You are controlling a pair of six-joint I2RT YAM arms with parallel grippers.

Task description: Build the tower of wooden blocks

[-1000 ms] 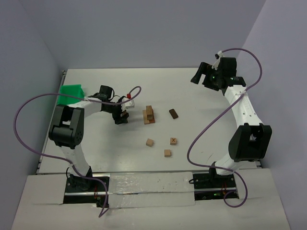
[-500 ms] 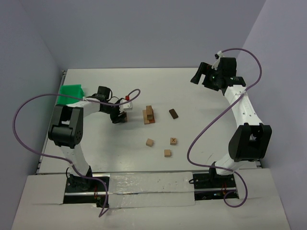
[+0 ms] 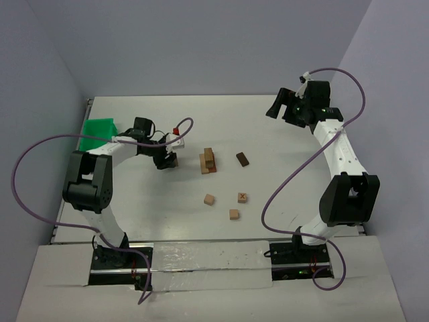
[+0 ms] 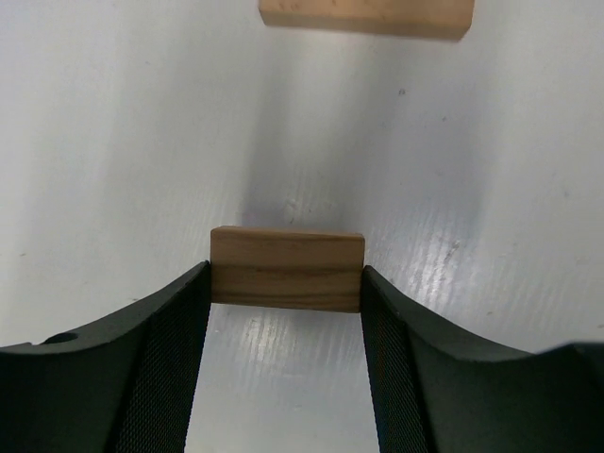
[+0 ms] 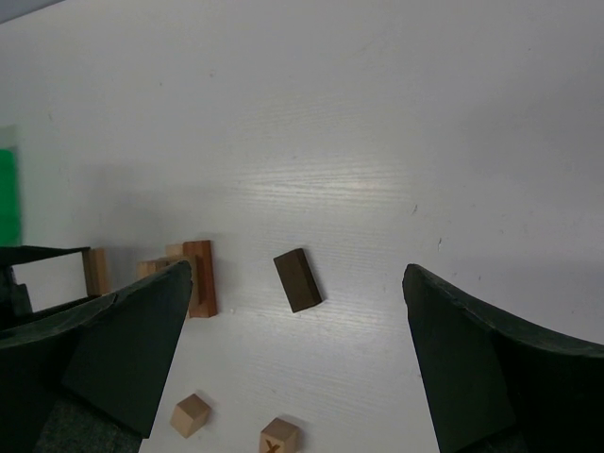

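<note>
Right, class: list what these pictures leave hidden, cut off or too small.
- Left wrist view: bar cut off by the top edge.
- Top view: left gripper mostly covers its block.
- Top view: tower too small to count its layers.

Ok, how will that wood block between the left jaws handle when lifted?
Probably stiff and light: the wood block is a small wooden bar. Flat ends sit square against the jaws, so it likely won't roll; smooth faces might slip.
</note>
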